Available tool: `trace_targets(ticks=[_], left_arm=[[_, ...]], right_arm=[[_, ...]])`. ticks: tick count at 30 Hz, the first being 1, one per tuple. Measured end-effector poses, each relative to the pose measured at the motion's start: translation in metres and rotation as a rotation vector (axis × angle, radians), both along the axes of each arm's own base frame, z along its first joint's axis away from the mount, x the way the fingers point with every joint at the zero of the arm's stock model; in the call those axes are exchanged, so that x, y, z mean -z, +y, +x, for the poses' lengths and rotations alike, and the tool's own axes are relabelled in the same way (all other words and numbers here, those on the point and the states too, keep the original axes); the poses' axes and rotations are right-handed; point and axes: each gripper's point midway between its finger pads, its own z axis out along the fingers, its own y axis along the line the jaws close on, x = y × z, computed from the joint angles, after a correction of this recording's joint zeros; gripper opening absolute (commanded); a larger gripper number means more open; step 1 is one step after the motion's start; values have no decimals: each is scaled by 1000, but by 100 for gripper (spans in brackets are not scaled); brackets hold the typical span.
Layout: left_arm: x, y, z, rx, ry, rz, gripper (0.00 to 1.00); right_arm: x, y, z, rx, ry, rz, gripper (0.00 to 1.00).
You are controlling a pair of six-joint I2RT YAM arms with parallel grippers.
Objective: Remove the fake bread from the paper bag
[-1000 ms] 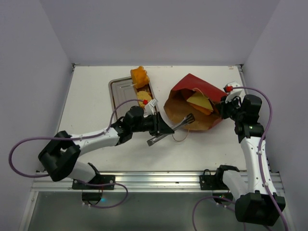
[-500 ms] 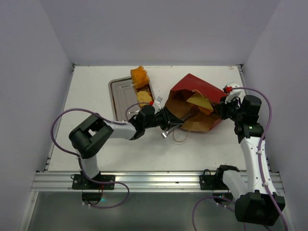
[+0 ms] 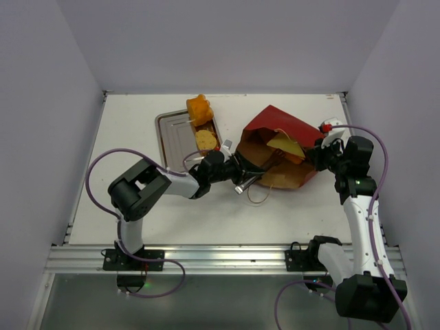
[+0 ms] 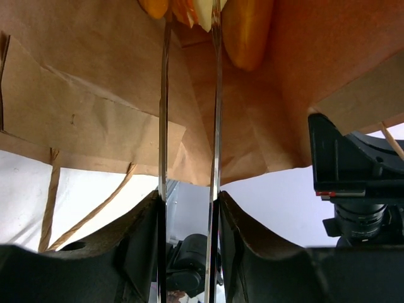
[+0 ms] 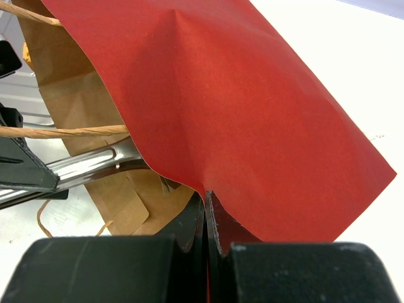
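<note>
1. Nearest to us, both arms reach away from the front edge of the white tabletop (image 3: 137, 206), left arm bent toward the middle, right arm up along the right side.
2. The left tool (image 3: 256, 176) is poked into the mouth of the paper bag (image 3: 275, 124). In the wrist view we can see the two thin metal arms of the tongs it holds running parallel with a clear gap between them, so it's partly open. The tips go off the top of that view right by the bread, and we can't tell if they touch anything.
3. A thin loop handle (image 3: 258, 197) of the bag lies on the tabletop just below that tool.
4. The right tool (image 5: 206, 208) is closed tight on the bag's red edge, pinching the paper on the right side.
5. The bag lies on its side, red outside up, brown inside showing, mouth facing the left arm.
6. Inside it we spot a yellow wedge (image 3: 283, 144) and, from the left wrist, an orange loaf (image 4: 247, 31) deep at the back.
7. Left of the bag sits a metal tray (image 3: 168, 134) with a round slice (image 3: 205, 139) on its right side.
8. Farthest back, a chunky orange bun (image 3: 199, 108) rests at the tray's far right corner.
</note>
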Motion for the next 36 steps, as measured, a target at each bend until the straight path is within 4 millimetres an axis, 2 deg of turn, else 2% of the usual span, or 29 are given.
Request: trace_targets(ticks=[8,16,21,23,29,33,36], left_arm=[[-5,-7,10,-20,10,-21,45],[7,-12,21,-48,43,-10,45],[1,-17,31,-59,28,-24,44],[-1,-17,35,-63,25,-29,39],[9,-18,37,-69,42,-20,17],[6,-18,38,-70,35,-29,0],[7,-17,37,-68,28,-27,0]], right_arm=[[0,0,0,-1,0,0,0],[0,0,0,-1,0,0,0],[0,0,0,-1,0,0,0],[0,0,0,-1,0,0,0],[1,0,0,-1,1,0,0],[0,0,0,-1,0,0,0],[0,0,0,0,0,0,0]])
